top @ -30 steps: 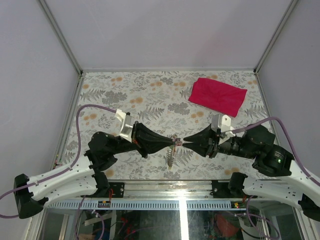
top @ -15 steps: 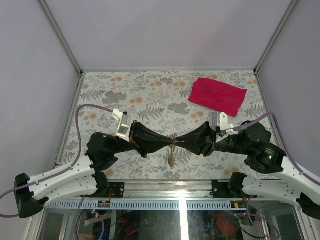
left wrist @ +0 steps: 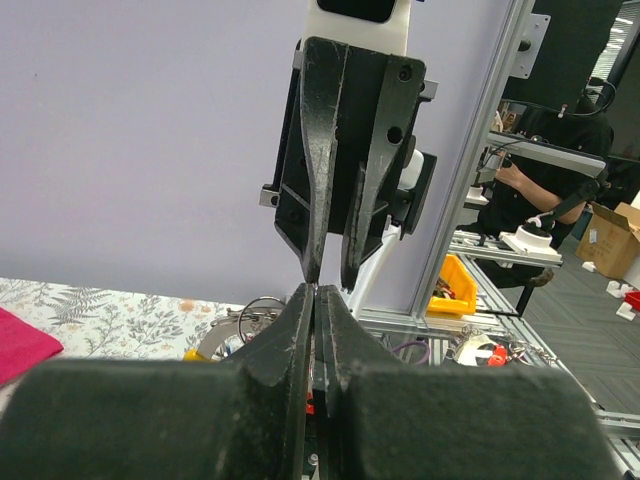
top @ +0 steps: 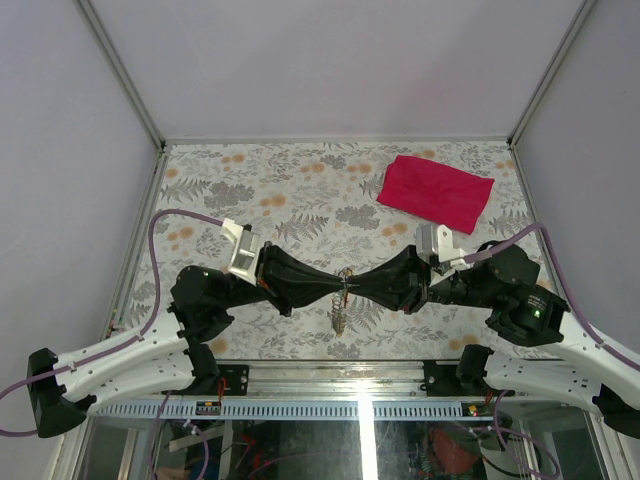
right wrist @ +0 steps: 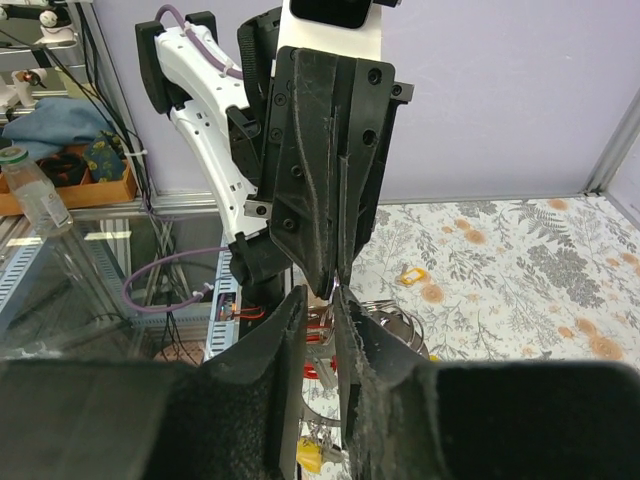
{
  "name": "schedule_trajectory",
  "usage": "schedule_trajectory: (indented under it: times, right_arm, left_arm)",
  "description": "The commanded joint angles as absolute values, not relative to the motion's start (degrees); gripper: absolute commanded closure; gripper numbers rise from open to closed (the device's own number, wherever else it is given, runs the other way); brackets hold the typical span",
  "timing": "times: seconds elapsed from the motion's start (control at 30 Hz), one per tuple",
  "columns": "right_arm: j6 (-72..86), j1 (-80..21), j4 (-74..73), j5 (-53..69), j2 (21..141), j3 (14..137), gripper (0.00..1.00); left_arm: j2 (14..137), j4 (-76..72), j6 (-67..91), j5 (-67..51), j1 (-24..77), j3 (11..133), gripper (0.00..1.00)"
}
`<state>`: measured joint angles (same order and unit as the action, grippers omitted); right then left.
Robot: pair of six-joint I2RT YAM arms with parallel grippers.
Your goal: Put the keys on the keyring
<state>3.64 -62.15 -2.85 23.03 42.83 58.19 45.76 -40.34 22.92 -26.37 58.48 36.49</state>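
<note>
Keyring [top: 341,312] dangles over the bench, middle-ish, with the left gripper [top: 339,288] pinched on it. Right gripper [top: 350,288] meets it tip-to-tip, not quite closed, can't tell on what.

We log: left arm [top: 120,358] white shells, black joints | right arm [top: 545,373] same, green light [top: 541,311] | purple cables [top: 180,216] on both | left end effector [top: 337,288], right end effector [top: 352,288] black, tapered, screwed

No text, label or number seems legible on anything in view.
</note>
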Motion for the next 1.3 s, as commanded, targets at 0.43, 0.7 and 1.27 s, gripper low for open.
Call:
schedule_trajectory:
  times: [0.43,0.7,1.27]
  right_arm:
    - [3.17,-62.28,0.28,20.72,42.65,56.68,0.72]
    - [3.85,-62.26,0.43,22.08,43.24,56.91,0.9]
    - [-4.27,-62.27,-36.6,16.08,51.1,79.71,1.0]
  left_arm:
    - [44.57,-45.09,22.49,-26.9,58.88,36.9,1.0]
    - [44.52,-45.11,22.5,-26.91,58.82,36.96,1.0]
    - [43.82,-21.68,12.84,-23.27,58.89,43.27,0.75]
